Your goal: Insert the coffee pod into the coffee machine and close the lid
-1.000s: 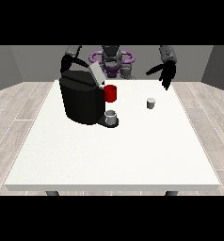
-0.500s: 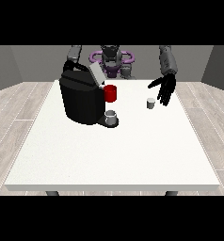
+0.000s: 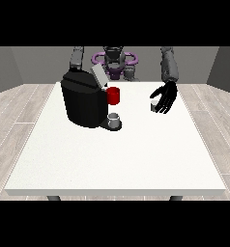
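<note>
- The large white tabletop (image 3: 112,159) carries everything; a bare stretch of it is seen toward the camera.
- At the view's left, the bulky black coffee machine (image 3: 83,103) stands on the tabletop with its grey lid (image 3: 98,77) tilted up and open. A red block-like part (image 3: 114,95) is fixed at its front, and a small grey cup (image 3: 114,118) sits on the machine's drip base below it. What the cup holds cannot be told.
- Behind the machine, only a grey forearm is seen for the hand at the view's left; the hand itself is hidden, so its state cannot be told.
- Nothing can be made out inside the machine's opening under the raised lid; the pod is judged not yet inserted.
- To the right, well apart from the machine, the small grey cylindrical coffee pod (image 3: 154,106) stands upright on the tabletop.
- The black hand at the view's right (image 3: 166,96) has been brought down and inward over the last second, from a raised position out to the side to a place just beside the pod. Its fingers are spread and relaxed around the pod's right side, not yet closed on it; whether they touch it cannot be told.
- This change is judged to mean the reach is nearly finished and a grasp of the pod is the step in hand; carrying it to the machine and shutting the lid remain.
</note>
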Controlling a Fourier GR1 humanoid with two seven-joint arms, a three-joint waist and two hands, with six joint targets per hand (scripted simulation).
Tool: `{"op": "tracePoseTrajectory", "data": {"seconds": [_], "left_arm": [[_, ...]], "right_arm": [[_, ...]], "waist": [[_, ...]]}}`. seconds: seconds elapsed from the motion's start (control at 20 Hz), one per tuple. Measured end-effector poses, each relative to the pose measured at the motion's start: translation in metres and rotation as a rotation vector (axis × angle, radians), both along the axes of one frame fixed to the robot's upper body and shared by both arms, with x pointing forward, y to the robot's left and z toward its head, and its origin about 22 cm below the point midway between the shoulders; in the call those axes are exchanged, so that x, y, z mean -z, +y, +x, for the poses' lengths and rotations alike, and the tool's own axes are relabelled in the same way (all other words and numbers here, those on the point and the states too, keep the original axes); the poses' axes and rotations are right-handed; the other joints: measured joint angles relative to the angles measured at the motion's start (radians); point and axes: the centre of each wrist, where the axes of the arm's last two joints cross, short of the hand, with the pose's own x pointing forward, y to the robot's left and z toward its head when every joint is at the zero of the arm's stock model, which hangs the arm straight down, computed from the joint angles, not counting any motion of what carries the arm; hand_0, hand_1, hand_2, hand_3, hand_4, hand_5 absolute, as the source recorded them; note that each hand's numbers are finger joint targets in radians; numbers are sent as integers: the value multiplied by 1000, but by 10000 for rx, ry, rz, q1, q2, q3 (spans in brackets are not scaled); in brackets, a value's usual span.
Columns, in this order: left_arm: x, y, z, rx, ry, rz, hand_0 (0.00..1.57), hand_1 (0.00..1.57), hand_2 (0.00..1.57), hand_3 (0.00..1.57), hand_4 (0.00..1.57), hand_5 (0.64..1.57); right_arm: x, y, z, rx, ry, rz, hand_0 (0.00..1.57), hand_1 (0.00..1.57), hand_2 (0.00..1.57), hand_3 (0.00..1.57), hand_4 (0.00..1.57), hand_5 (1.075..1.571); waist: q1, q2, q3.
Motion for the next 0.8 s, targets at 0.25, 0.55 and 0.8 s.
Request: {"op": "tracePoseTrajectory", "data": {"seconds": [0.25, 0.55, 0.8], "left_arm": [[3, -8, 7, 203, -493, 1112, 924, 924, 1016, 845, 413, 1571], [18, -16, 6, 610, 121, 2634, 877, 877, 1003, 820, 284, 1571], [18, -13, 11, 808, 877, 3407, 760, 760, 978, 856, 400, 1571]], "right_arm": [[4, -1, 3, -161, 158, -60, 0, 0, 0, 0, 0, 1571], [9, -4, 9, -252, 287, -2, 0, 0, 0, 0, 0, 1571], [21, -5, 7, -182, 550, 106, 0, 0, 0, 0, 0, 1571]], "waist": [[-116, 31, 0], [-113, -57, 12], [-158, -275, 13]]}}
